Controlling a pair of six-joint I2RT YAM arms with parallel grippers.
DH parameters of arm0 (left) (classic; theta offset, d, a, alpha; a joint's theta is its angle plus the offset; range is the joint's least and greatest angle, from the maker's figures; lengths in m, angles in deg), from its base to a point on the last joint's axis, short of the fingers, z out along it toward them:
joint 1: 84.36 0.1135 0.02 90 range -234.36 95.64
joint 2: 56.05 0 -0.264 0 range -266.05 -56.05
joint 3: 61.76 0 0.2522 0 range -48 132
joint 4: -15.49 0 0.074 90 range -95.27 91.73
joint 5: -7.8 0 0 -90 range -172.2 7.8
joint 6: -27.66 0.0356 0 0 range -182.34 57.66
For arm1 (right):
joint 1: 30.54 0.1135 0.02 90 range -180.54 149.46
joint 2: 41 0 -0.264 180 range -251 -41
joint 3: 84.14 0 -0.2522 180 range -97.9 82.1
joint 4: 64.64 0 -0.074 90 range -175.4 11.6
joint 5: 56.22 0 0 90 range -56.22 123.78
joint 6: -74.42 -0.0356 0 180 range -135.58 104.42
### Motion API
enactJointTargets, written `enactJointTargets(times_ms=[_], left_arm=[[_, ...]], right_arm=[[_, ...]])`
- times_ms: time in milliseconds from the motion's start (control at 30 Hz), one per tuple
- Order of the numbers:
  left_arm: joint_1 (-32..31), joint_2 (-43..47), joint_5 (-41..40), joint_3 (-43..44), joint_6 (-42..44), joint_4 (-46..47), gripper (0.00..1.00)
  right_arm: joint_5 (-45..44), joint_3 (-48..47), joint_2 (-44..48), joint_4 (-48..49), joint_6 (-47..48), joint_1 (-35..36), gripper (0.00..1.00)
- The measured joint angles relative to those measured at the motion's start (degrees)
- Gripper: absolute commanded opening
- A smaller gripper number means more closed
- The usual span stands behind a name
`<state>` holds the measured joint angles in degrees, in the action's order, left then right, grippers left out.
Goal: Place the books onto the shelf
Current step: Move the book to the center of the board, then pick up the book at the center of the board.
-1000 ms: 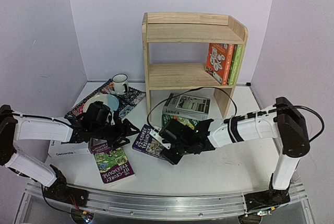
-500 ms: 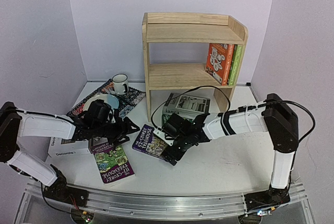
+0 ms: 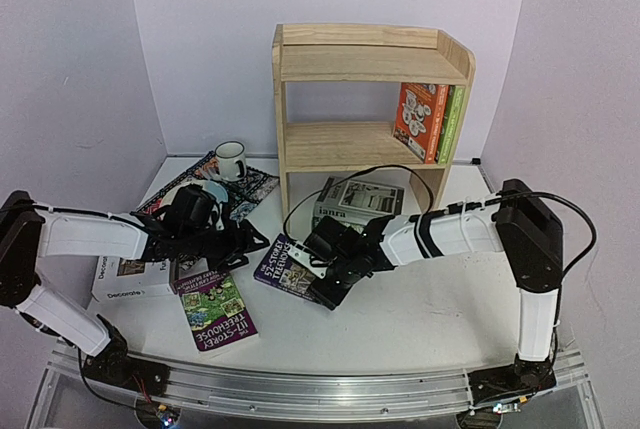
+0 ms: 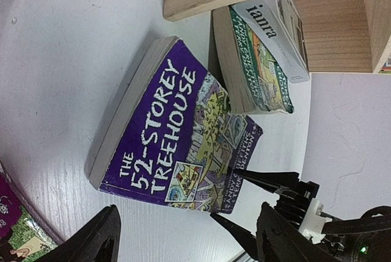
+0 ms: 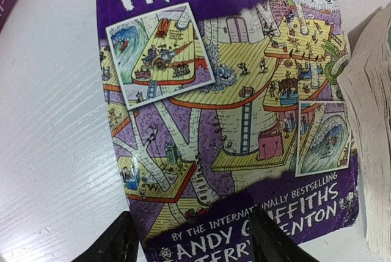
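The pine shelf (image 3: 370, 59) holds an orange book (image 3: 418, 121) and a green book (image 3: 452, 124) upright on its middle tier. A purple "52-Storey Treehouse" book (image 3: 285, 267) (image 4: 177, 134) (image 5: 226, 91) lies flat on the table. My right gripper (image 3: 322, 289) (image 5: 192, 243) stands open over its lower edge, one finger on the cover and one at the corner. My left gripper (image 3: 240, 244) (image 4: 189, 240) is wide open just left of that book, holding nothing. The grey-white "ianra" book (image 3: 360, 199) (image 4: 278, 27) lies on a green book (image 4: 256, 66) by the shelf's foot.
Another Treehouse book (image 3: 218, 317) lies near the front. The white Decorate book (image 3: 125, 284) sits under the left arm. A mug (image 3: 231, 160) and a bowl (image 3: 205, 192) rest on a dark placemat (image 3: 255, 189) at the back left. The two grippers are close together.
My right gripper has moved left onto the purple book's lower edge, its jaws widening and then narrowing. The left arm has barely shifted.
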<state>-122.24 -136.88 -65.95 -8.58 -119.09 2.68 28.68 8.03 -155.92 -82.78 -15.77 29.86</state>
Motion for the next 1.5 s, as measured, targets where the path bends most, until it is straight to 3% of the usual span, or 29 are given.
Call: enactJointTargets(times_ms=[233, 367, 567, 733, 1100, 1500], left_arm=[[0.1, -3.7, 0.1, 1.3, 1.0, -0.8, 0.79], [0.1, -6.0, 0.5, 2.6, 1.4, -1.0, 0.79], [0.1, -6.7, 0.7, 3.6, 1.5, -0.9, 0.79], [0.4, -6.7, 0.7, 3.7, 1.5, -0.9, 0.79], [0.7, -6.7, 2.0, 3.5, 0.6, -0.2, 0.85], [0.7, -6.5, 3.0, -2.3, -10.6, 6.3, 0.89]], right_arm=[[-2.0, 0.7, 0.2, 0.2, 0.3, 0.2, 0.78], [-3.5, 1.3, 0.3, 0.3, 0.7, 0.6, 0.8], [-4.8, 1.3, 0.2, 0.1, 2.0, 1.0, 0.61], [-3.5, 1.1, 0.2, 0.0, 2.2, 1.2, 0.53], [7.2, 1.5, 1.3, 0.8, 0.3, -2.9, 0.52], [13.2, 1.5, 1.4, 1.3, -1.1, -5.6, 0.51]])
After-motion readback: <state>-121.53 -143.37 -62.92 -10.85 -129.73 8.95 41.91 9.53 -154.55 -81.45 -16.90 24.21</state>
